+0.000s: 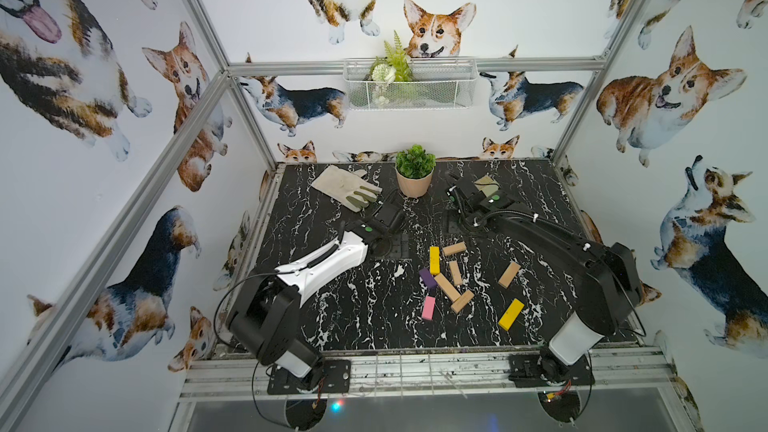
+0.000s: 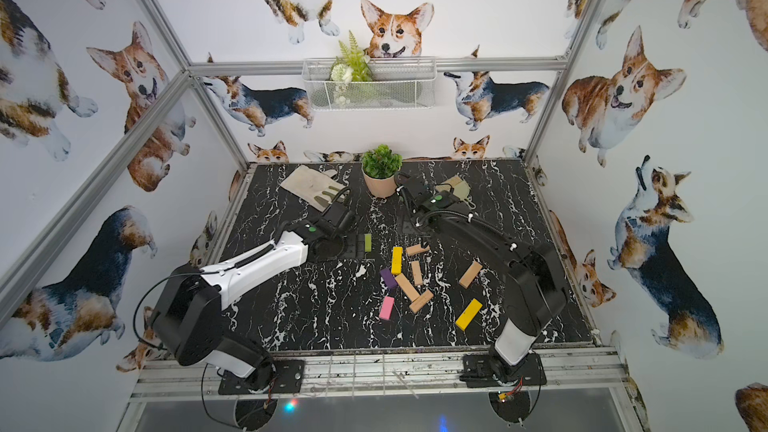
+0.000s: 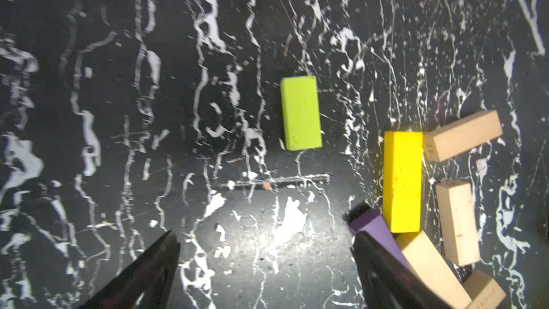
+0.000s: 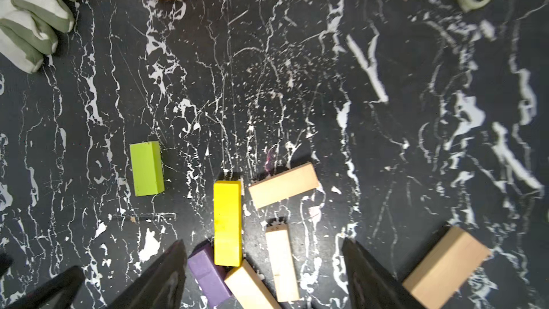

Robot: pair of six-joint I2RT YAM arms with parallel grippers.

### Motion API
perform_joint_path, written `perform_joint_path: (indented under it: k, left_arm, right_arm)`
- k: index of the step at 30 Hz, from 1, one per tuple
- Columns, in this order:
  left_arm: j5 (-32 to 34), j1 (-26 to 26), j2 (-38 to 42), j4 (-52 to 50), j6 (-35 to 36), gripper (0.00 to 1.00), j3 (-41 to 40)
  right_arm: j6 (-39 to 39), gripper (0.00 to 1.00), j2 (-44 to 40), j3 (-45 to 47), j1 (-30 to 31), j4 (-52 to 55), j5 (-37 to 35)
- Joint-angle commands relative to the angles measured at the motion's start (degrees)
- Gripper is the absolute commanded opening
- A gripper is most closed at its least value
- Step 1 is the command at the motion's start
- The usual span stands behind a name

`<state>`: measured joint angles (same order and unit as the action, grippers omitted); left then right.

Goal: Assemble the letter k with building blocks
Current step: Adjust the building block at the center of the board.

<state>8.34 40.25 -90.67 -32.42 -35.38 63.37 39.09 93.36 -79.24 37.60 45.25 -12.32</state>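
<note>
Mid-assembly, the left gripper [image 3: 266,234] and right gripper [image 4: 263,241] stood open, empty; the lime-green oblong brick [image 2: 368,243], ten o'clock from the yellow stem brick [image 2: 397,260], seemed next.

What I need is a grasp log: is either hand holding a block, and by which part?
Nothing is held: the left hand and the right hand both hang open, and the blocks lie loose on the table.

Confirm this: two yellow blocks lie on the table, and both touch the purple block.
Not quite. Only one yellow block sits against the purple block. The other yellow block lies alone, well apart from it. Both top views show this. It is right that two yellow blocks lie on the table.
</note>
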Motion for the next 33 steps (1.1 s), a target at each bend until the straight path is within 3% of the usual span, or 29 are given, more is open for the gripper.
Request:
perform_joint_path:
  k: [1,11,19,25,31,33]
  left_arm:
    - [0.5,2.8,-3.7,0.6,-6.6,0.92,1.6]
    - [-4.4,7.7,-18.8,-6.1,-13.8,0.81,12.0]
    - [-7.6,8.9,-23.2,-8.9,-17.5,0.76,15.5]
    - [-6.3,9.8,-25.6,-13.3,-19.0,0.76,19.2]
    - [-5.4,10.2,-26.1,-15.6,-19.6,0.62,20.3]
    - [-4.9,10.3,-25.8,-16.7,-19.7,0.62,20.6]
  right_arm:
    - [0.1,0.84,-3.0,2.2,-2.1,0.9,-4.9]
    - [3.3,0.84,-9.5,9.7,-6.0,1.2,-5.2]
    - [3.0,0.84,-10.3,11.0,-6.3,1.3,-4.7]
    - [3.1,0.84,-11.4,11.9,-6.4,1.0,-4.8]
    - [3.4,0.84,-12.1,12.9,-6.4,0.5,-4.7]
    - [3.4,0.84,-12.1,13.1,-6.4,0.3,-4.6]
